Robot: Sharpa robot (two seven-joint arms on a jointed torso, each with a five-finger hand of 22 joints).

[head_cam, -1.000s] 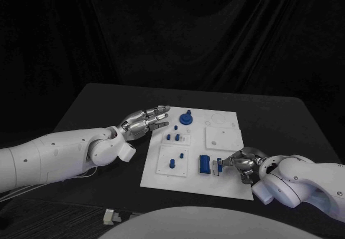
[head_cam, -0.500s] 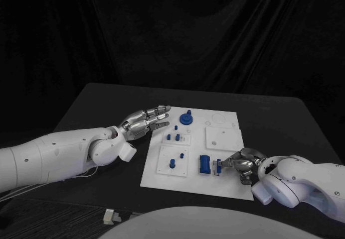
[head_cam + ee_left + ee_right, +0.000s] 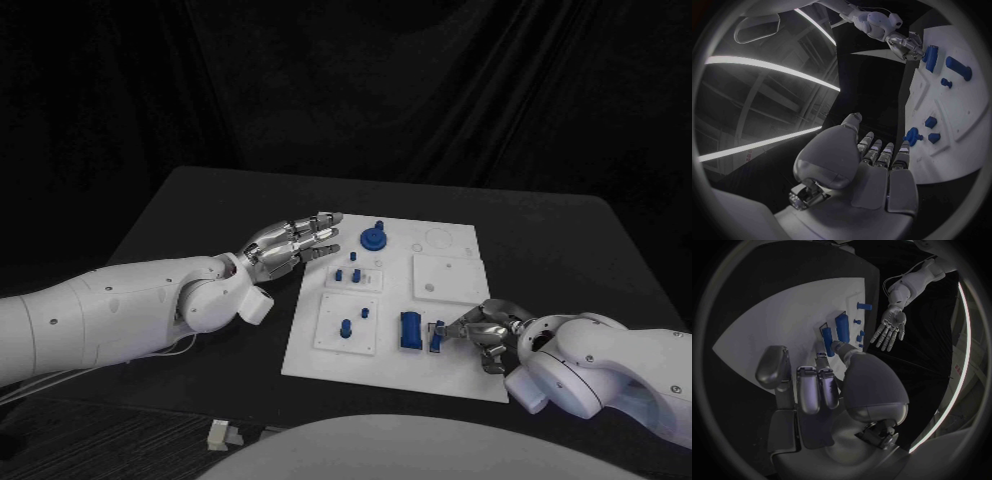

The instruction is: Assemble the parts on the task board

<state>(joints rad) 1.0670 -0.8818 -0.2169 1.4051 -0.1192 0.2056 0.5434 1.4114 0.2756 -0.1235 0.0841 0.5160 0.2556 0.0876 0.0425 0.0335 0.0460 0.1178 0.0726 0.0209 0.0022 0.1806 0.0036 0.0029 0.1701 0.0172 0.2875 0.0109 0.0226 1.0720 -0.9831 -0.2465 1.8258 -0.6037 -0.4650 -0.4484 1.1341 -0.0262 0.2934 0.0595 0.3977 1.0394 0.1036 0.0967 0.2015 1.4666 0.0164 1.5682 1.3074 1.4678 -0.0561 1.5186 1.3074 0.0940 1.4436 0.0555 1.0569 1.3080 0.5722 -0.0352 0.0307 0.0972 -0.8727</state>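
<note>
Now right robot hand (image 3: 485,328) pinching blue part (image 3: 437,335), left robot hand (image 3: 293,243) flat, open

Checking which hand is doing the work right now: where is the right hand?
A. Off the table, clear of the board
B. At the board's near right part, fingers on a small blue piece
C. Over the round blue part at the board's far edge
B: in the head view the right hand has its fingers on a small blue piece on the board.

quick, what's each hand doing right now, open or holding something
Left hand: open, fingers apart, holding nothing, at the task board's left edge.
Right hand: pinching a small blue part beside the blue block.
</note>
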